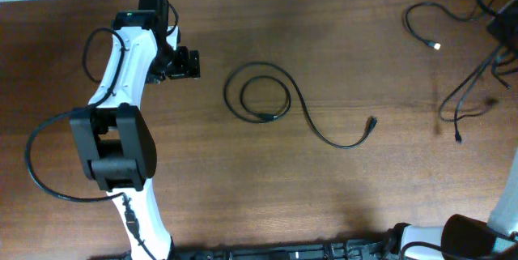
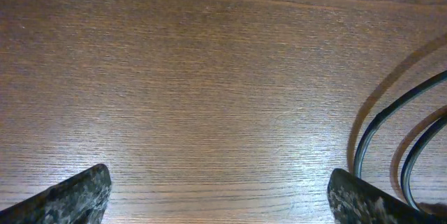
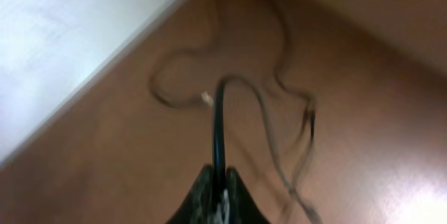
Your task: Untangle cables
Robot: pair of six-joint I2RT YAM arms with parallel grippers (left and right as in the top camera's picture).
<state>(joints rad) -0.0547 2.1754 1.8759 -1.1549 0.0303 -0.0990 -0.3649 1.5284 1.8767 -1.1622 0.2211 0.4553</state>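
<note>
Left gripper [image 2: 223, 199] low over the brown wooden table [image 2: 209, 77], jaws wide, looped thin black cable [image 2: 364, 140] beside one finger [image 2: 363, 202]. Right gripper [image 3: 217, 190], arm stretched far, pinches another thin black cord [image 3: 218, 126].

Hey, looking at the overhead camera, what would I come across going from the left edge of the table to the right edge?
Left arm → looped cable → free plug on that cable's tail → tangled cables near the right edge.
</note>
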